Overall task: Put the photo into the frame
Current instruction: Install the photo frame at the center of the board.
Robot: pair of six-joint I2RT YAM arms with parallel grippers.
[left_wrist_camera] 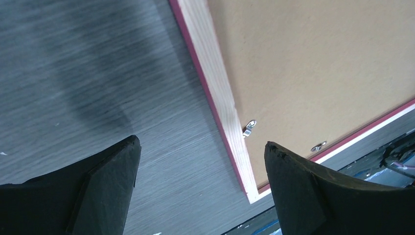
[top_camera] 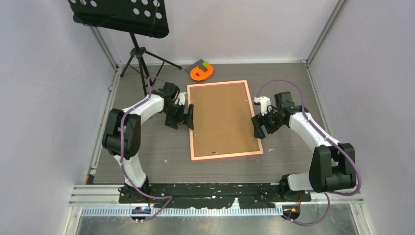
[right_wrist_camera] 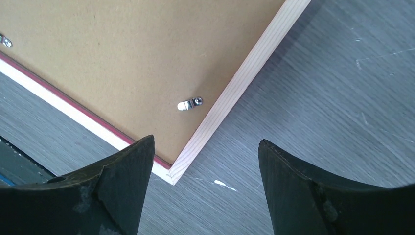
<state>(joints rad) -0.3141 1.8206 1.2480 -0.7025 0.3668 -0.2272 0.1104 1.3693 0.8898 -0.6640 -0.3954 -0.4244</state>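
Top external: frame point(top_camera: 218, 83) flat on table point(top_camera: 156, 147)

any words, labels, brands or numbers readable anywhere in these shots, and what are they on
None can be read.
The brown backing board in the frame is blank, and its metal clips show no marking.
The orange object and the perforated black stand top show no lettering; anything on them is too small to tell.
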